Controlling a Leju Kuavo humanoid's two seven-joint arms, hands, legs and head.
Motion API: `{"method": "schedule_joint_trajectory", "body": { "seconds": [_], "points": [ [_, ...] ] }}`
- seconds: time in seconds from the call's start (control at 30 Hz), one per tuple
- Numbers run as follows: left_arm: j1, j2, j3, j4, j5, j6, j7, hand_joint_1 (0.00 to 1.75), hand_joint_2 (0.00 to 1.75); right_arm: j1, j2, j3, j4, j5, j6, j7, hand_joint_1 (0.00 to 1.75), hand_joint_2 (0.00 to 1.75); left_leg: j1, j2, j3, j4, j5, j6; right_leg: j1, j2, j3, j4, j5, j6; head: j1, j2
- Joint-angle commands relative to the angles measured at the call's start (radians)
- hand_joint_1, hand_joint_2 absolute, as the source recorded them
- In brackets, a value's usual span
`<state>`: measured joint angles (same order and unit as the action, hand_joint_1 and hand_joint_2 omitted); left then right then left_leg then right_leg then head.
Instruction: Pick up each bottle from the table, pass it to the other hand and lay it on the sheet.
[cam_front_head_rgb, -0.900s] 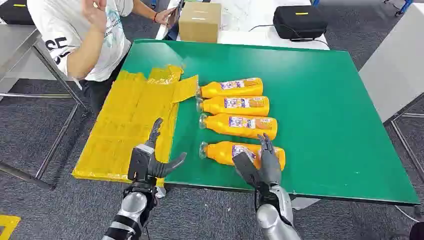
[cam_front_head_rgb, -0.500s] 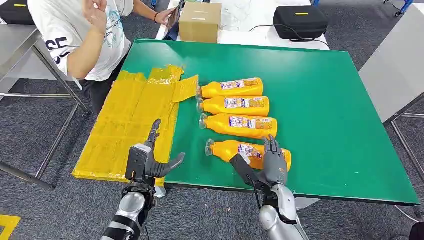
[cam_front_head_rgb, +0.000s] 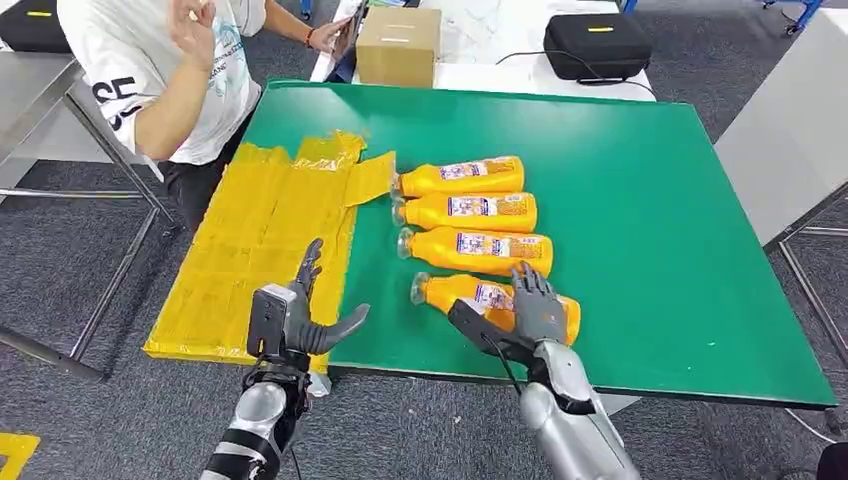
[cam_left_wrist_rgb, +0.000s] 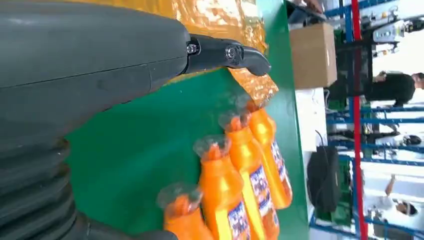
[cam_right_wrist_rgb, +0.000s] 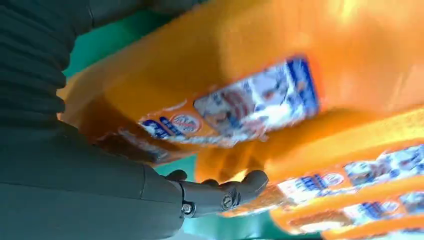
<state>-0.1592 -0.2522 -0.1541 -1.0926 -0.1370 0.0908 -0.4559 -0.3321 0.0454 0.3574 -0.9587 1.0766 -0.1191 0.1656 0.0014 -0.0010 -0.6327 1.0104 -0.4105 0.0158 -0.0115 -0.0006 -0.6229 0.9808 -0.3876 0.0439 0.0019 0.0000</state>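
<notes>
From the head view: right hand (cam_front_head_rgb: 528, 312) wrapped over the nearest bottle (cam_front_head_rgb: 470, 297) on the green table (cam_front_head_rgb: 650, 220), thumb on the near side, fingers over the top. Three more bottles (cam_front_head_rgb: 470, 213) lie in a row beyond. Left hand (cam_front_head_rgb: 295, 318) spread, holding nothing, at the edge of the yellow sheet (cam_front_head_rgb: 250, 240).

Left wrist view: finger (cam_left_wrist_rgb: 225, 52) extended, clear of the bottles.

Right wrist view: bottle label close against the palm, finger (cam_right_wrist_rgb: 220, 192) curled beneath.
</notes>
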Motion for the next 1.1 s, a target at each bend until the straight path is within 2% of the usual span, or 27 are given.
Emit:
{"method": "schedule_joint_trajectory", "body": {
  "seconds": [0.03, 0.2, 0.53, 0.67, 0.77, 0.83, 0.87, 0.9, 1.1],
  "points": [
    [-0.063, 0.002, 0.043, 0.111, 0.020, -0.031, -0.004, 0.00, 1.75, -0.098, -0.029, 0.088, 0.236, -0.058, 0.060, -0.031, 1.75, 1.75, 0.000, -0.001, 0.004, -0.001, 0.000, 0.000, 0.000, -0.001, 0.005, -0.001, 0.000, -0.001, 0.000, 0.000],
    [-0.080, 0.007, 0.043, 0.142, 0.036, -0.057, -0.011, 0.00, 1.75, -0.121, -0.032, 0.091, 0.264, -0.129, 0.093, -0.081, 1.75, 1.75, 0.001, -0.001, 0.011, -0.002, 0.000, -0.001, 0.001, -0.002, 0.012, -0.003, 0.000, -0.002, 0.000, 0.000],
    [-0.098, 0.012, 0.039, 0.172, 0.043, -0.066, -0.021, 0.00, 1.75, -0.137, -0.032, 0.109, 0.263, -0.225, 0.099, -0.125, 1.75, 1.75, 0.001, 0.003, 0.014, -0.002, -0.001, -0.001, 0.002, 0.000, 0.013, -0.002, 0.001, -0.004, 0.000, 0.000],
    [-0.096, 0.015, 0.036, 0.169, 0.044, -0.053, -0.026, 0.00, 1.75, -0.115, -0.001, 0.093, 0.190, -0.299, -0.002, -0.162, 1.75, 1.75, 0.001, 0.004, 0.014, -0.001, -0.001, -0.001, 0.002, 0.001, 0.013, -0.002, 0.002, -0.004, 0.000, 0.000],
    [-0.096, 0.015, 0.036, 0.169, 0.044, -0.053, -0.026, 0.00, 1.75, -0.115, -0.001, 0.093, 0.190, -0.299, -0.002, -0.162, 1.75, 1.75, 0.001, 0.004, 0.014, -0.001, -0.001, -0.001, 0.002, 0.001, 0.013, -0.002, 0.002, -0.004, 0.000, 0.000],
    [-0.090, 0.017, 0.031, 0.154, 0.036, -0.040, -0.019, 0.00, 1.75, -0.088, 0.025, 0.087, 0.123, -0.308, -0.057, -0.168, 1.75, 1.75, 0.001, 0.005, 0.013, -0.001, -0.001, -0.001, 0.002, 0.002, 0.012, -0.002, 0.002, -0.004, 0.000, 0.000],
    [-0.102, 0.025, 0.005, 0.136, 0.022, -0.016, 0.005, 0.00, 1.75, -0.025, 0.099, 0.066, -0.035, -0.375, -0.192, -0.222, 1.75, 1.75, 0.001, 0.008, 0.013, -0.001, -0.001, -0.002, 0.002, 0.004, 0.011, -0.001, 0.002, -0.005, 0.000, 0.000],
    [-0.106, 0.027, -0.006, 0.135, 0.020, -0.011, 0.008, 0.00, 1.75, -0.020, 0.111, 0.059, -0.045, -0.410, -0.214, -0.250, 1.75, 1.75, 0.001, 0.007, 0.012, 0.000, -0.001, -0.001, 0.001, 0.004, 0.010, 0.000, 0.002, -0.005, 0.000, 0.000],
    [-0.110, 0.027, -0.012, 0.135, 0.021, -0.004, 0.011, 0.00, 1.75, -0.025, 0.114, 0.061, -0.032, -0.422, -0.219, -0.258, 1.75, 1.75, 0.001, 0.004, 0.007, 0.000, -0.001, -0.001, 0.001, 0.003, 0.006, 0.000, 0.001, -0.004, 0.000, 0.000]
  ]
}}
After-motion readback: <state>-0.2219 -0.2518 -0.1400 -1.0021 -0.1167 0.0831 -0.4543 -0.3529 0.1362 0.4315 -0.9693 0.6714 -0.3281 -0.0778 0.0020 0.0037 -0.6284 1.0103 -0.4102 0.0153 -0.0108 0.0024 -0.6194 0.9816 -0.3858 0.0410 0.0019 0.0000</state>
